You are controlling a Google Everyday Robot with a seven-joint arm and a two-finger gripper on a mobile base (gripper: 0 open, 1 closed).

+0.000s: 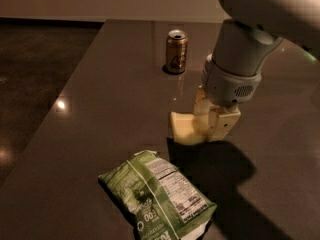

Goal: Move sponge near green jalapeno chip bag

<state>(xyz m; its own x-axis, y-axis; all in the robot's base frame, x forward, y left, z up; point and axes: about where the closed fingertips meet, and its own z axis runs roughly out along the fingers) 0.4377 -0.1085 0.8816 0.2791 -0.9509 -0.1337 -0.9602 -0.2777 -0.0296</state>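
The pale yellow sponge [184, 128] is held in my gripper [207, 126], just above the dark table and slightly right of centre. My gripper's fingers are starting to open around the sponge's right end; the arm's big white wrist rises above it. The green jalapeno chip bag [159, 195], crinkled with a white nutrition panel, lies flat at the front of the table. The sponge sits a short way behind and to the right of the bag's near top edge, apart from it.
A brown soda can [176, 51] stands upright at the back centre of the dark table [100, 114]. The table's left edge runs diagonally, with dark floor beyond. The arm casts a shadow right of the bag.
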